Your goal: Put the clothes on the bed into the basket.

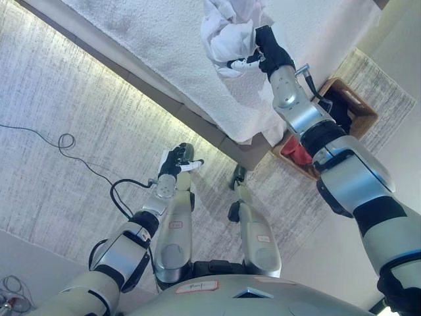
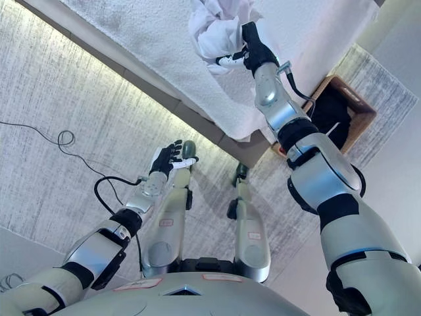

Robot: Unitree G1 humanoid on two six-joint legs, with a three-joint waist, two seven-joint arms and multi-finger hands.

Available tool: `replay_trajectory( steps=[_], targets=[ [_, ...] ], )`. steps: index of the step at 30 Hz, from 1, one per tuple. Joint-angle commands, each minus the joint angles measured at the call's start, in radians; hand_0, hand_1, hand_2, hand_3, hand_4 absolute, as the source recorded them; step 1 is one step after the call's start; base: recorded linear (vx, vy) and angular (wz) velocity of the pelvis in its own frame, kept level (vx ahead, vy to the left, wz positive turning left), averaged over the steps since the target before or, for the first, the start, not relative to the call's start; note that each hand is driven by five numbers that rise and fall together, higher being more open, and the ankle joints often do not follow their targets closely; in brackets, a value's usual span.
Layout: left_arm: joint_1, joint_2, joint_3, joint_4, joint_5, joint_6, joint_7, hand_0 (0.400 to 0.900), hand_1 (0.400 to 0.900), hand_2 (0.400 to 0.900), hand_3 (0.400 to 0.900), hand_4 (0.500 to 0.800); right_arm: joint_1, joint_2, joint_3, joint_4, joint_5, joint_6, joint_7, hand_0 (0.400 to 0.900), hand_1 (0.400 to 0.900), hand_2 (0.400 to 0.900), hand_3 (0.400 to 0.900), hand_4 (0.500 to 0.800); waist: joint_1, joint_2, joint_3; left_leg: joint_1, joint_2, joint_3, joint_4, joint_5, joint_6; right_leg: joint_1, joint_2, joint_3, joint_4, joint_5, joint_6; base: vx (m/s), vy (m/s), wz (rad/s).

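A white garment [image 1: 227,29] lies bunched on the bed [image 1: 151,39], which has a white textured cover. My right hand [image 1: 263,52] reaches onto the bed and its fingers are curled into the garment's lower edge; it also shows in the right eye view [image 2: 247,52]. A brown basket [image 1: 342,112] stands on the floor past the bed's corner, holding a red item [image 1: 299,153] and dark cloth. My left hand [image 1: 176,161] hangs low over the carpet, fingers relaxed and empty.
The bed's grey base edge [image 1: 197,122] runs diagonally between me and the cover. Pale carpet [image 1: 66,105] lies to the left.
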Motion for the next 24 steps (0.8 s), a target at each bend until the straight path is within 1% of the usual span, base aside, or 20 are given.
replay_trajectory(
  steps=[1,3,4,5,6,10,15,18,19,21,22,24],
  targets=[
    [0.036,0.008,0.013,0.048,0.007,-0.027,0.013,0.900,0.900,0.900,0.900,0.800,0.000,-0.042,-0.057,-0.068,0.020,-0.091,-0.052,0.400,0.400,0.400,0.400,0.500,-0.017,-0.062,-0.063,0.030,-0.004,-0.008,0.049,-0.100,-0.015,0.037,-0.080,0.106,-0.007,0.005,0.067,0.01,-0.010,-0.04],
    [0.048,0.011,0.028,0.051,0.015,-0.023,0.011,0.900,0.900,0.900,0.900,0.800,0.063,-0.083,-0.091,-0.108,0.015,-0.093,-0.056,0.400,0.400,0.400,0.400,0.500,-0.027,-0.066,-0.079,0.058,-0.002,-0.006,0.044,-0.106,-0.013,0.060,-0.080,0.107,-0.007,0.000,0.067,0.03,-0.010,-0.09],
    [0.060,0.017,0.044,0.049,0.026,-0.020,0.006,0.900,0.900,0.900,0.900,0.800,0.127,-0.123,-0.123,-0.152,0.004,-0.095,-0.059,0.400,0.400,0.400,0.400,0.500,-0.042,-0.070,-0.097,0.087,0.001,-0.004,0.036,-0.111,-0.010,0.082,-0.080,0.107,-0.007,-0.002,0.068,0.02,-0.001,-0.09],
    [0.061,0.017,0.043,0.048,0.026,-0.020,0.006,0.900,0.900,0.900,0.900,0.800,0.128,-0.124,-0.123,-0.153,0.004,-0.094,-0.059,0.400,0.400,0.400,0.400,0.500,-0.041,-0.070,-0.096,0.089,0.001,-0.003,0.034,-0.111,-0.010,0.084,-0.080,0.107,-0.007,-0.003,0.068,0.03,0.010,-0.12],
    [0.068,0.018,0.052,0.050,0.038,-0.017,0.003,0.900,0.900,0.900,0.900,0.800,0.174,-0.137,-0.148,-0.166,0.001,-0.095,-0.057,0.400,0.400,0.400,0.400,0.500,-0.051,-0.071,-0.109,0.110,0.003,0.001,0.025,-0.113,-0.009,0.097,-0.081,0.106,-0.007,-0.005,0.070,0.04,0.017,-0.11],
    [0.122,0.026,0.093,0.026,0.021,-0.017,-0.038,0.900,0.900,0.900,0.900,0.800,0.380,-0.178,-0.243,-0.237,0.004,-0.104,-0.027,0.400,0.400,0.400,0.400,0.500,-0.078,-0.075,-0.155,0.199,0.011,0.023,-0.019,-0.117,-0.006,0.157,-0.084,0.107,-0.007,-0.017,0.073,0.05,0.018,-0.10],
    [0.164,0.053,0.124,-0.020,0.037,-0.018,-0.082,0.900,0.900,0.900,0.900,0.800,0.593,-0.226,-0.347,-0.252,-0.006,-0.099,0.024,0.400,0.400,0.400,0.400,0.500,-0.103,-0.075,-0.222,0.300,0.024,0.045,-0.076,-0.115,-0.008,0.216,-0.083,0.105,0.005,-0.038,0.079,0.06,-0.007,-0.12],
    [0.174,0.067,0.138,-0.032,0.040,-0.017,-0.109,0.900,0.900,0.900,0.900,0.800,0.689,-0.252,-0.421,-0.191,-0.002,-0.090,0.045,0.400,0.400,0.400,0.400,0.500,-0.126,-0.066,-0.270,0.342,0.026,0.059,-0.086,-0.123,-0.009,0.247,-0.084,0.112,0.023,-0.053,0.082,0.04,-0.005,-0.10],
    [0.174,0.067,0.138,-0.032,0.040,-0.017,-0.109,0.900,0.900,0.900,0.900,0.800,0.689,-0.252,-0.421,-0.191,-0.002,-0.090,0.045,0.400,0.400,0.400,0.400,0.500,-0.125,-0.066,-0.269,0.343,0.026,0.060,-0.086,-0.123,-0.009,0.248,-0.084,0.112,0.023,-0.053,0.082,0.04,-0.008,-0.11],
    [0.187,0.072,0.148,-0.030,0.039,-0.015,-0.130,0.900,0.900,0.900,0.900,0.800,0.723,-0.268,-0.456,-0.100,0.013,-0.079,0.065,0.400,0.400,0.400,0.400,0.500,-0.137,-0.060,-0.301,0.370,0.026,0.071,-0.086,-0.132,-0.007,0.271,-0.083,0.117,0.028,-0.060,0.083,0.03,-0.017,-0.12],
    [0.188,0.072,0.148,-0.030,0.039,-0.015,-0.130,0.900,0.900,0.900,0.900,0.800,0.723,-0.268,-0.456,-0.100,0.013,-0.080,0.065,0.400,0.400,0.400,0.400,0.500,-0.137,-0.060,-0.301,0.371,0.026,0.071,-0.086,-0.132,-0.007,0.271,-0.083,0.117,0.028,-0.060,0.083,0.03,-0.025,-0.12],
    [0.203,0.075,0.156,-0.026,0.039,-0.008,-0.148,0.900,0.900,0.900,0.900,0.800,0.750,-0.279,-0.487,-0.014,0.030,-0.068,0.082,0.400,0.400,0.400,0.400,0.500,-0.143,-0.057,-0.322,0.390,0.029,0.080,-0.086,-0.139,-0.007,0.290,-0.082,0.122,0.028,-0.065,0.084,0.04,-0.032,-0.12]
  ],
)
